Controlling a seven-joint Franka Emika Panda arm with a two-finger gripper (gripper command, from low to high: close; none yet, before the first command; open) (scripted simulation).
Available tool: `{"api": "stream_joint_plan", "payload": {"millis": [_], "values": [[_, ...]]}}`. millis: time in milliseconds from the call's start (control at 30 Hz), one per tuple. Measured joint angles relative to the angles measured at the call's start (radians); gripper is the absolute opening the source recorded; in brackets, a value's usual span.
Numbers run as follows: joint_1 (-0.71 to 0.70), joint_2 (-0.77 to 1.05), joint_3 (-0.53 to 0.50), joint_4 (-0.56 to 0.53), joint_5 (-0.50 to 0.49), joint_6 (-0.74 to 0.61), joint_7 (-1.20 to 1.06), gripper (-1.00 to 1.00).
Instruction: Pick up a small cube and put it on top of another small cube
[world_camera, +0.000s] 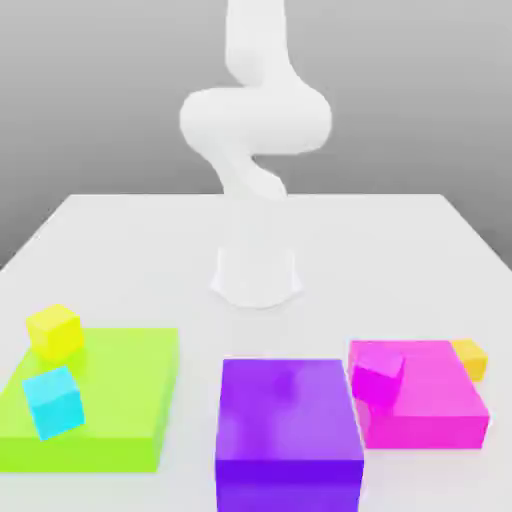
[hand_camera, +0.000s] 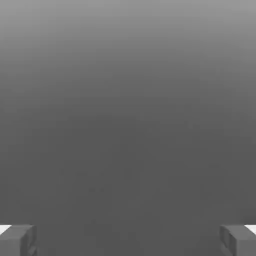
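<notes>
Leftmost in the exterior view, we see a yellow cube (world_camera: 55, 333) and a cyan cube (world_camera: 54, 403) at the lime green block (world_camera: 120, 385), a broad, low slab on the white table (world_camera: 190, 300). The yellow one is at the slab's far left part, and the cyan one is nearer the camera, its faces turned at an angle. Between the coloured blocks' two sides, we have the robot arm (world_camera: 255, 120), its base standing farther back on the table, and in front of it a tall purple block (world_camera: 288, 410). Next comes the magenta block (world_camera: 430, 395), with a purple-magenta cube (world_camera: 378, 378) at its left part, looking tilted; we can't quite tell how it rests. Farthest right, an orange cube (world_camera: 469, 360) sits just beside the magenta block's far right side. In the hand view, we find the claw (hand_camera: 128, 242) spread wide, its two fingers well apart with nothing pinched between them, against a plain grey background.
</notes>
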Motion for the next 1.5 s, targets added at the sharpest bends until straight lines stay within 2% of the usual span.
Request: {"api": "stream_joint_plan", "payload": {"millis": [333,600,700,833,1033,1067,1300,1500], "values": [[0.287,0.331,0.045,-0.144,0.062,0.185,-0.379,0.00],[0.460,0.591,0.141,-0.257,0.067,0.331,-0.645,0.00],[0.528,0.689,0.182,-0.300,0.030,0.387,-0.717,0.00],[0.603,0.822,0.201,-0.351,-0.076,0.463,-0.764,0.00],[0.698,1.038,0.093,-0.322,-0.194,0.628,-0.699,0.00],[0.707,1.058,0.082,-0.318,-0.200,0.644,-0.694,-1.00],[0.706,1.055,0.083,-0.319,-0.203,0.640,-0.692,-1.00],[0.651,0.860,0.160,-0.358,-0.095,0.486,-0.775,-1.00]]}}
